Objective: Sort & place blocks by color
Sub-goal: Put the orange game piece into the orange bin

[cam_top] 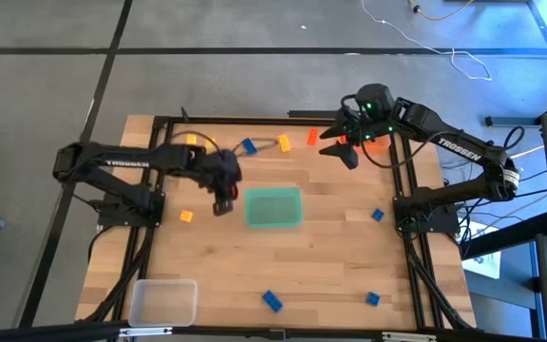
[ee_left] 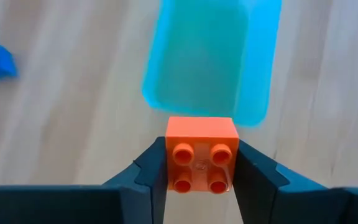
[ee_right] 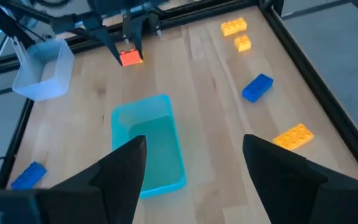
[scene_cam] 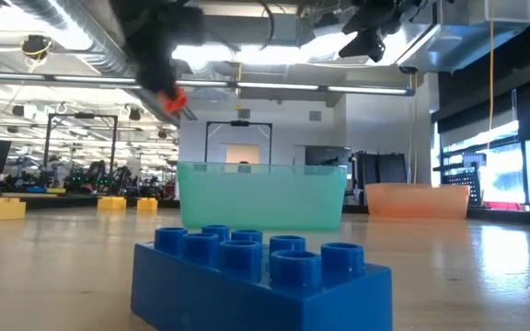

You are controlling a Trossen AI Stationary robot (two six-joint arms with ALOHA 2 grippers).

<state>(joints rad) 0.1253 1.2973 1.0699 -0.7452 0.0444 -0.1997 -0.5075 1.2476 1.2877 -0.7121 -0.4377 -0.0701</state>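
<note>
- The left gripper (ee_left: 199, 171) is clamped on a small orange-red plastic brick (ee_left: 201, 154), one finger on each side face, studs toward the wrist camera. Gripping the flat sides keeps the brick square.
- In the high view, the left gripper (cam_top: 224, 186) hangs above the wooden table (cam_top: 330, 266), just beside the green translucent square tray (cam_top: 273, 207).
- The orange tray (cam_top: 376, 144) sits at the far right corner. By colour, that is the likely destination; the brick is well apart from it.
- The right gripper (ee_right: 194, 168) is empty, fingers spread wide. It is raised near the orange tray, probably waiting.
- Loose on the table: a blue brick (cam_top: 272, 300) near the front edge, a small yellow brick (cam_top: 186, 216) left of the green tray, and a clear square tray (cam_top: 163, 302) at the front left corner.
</note>
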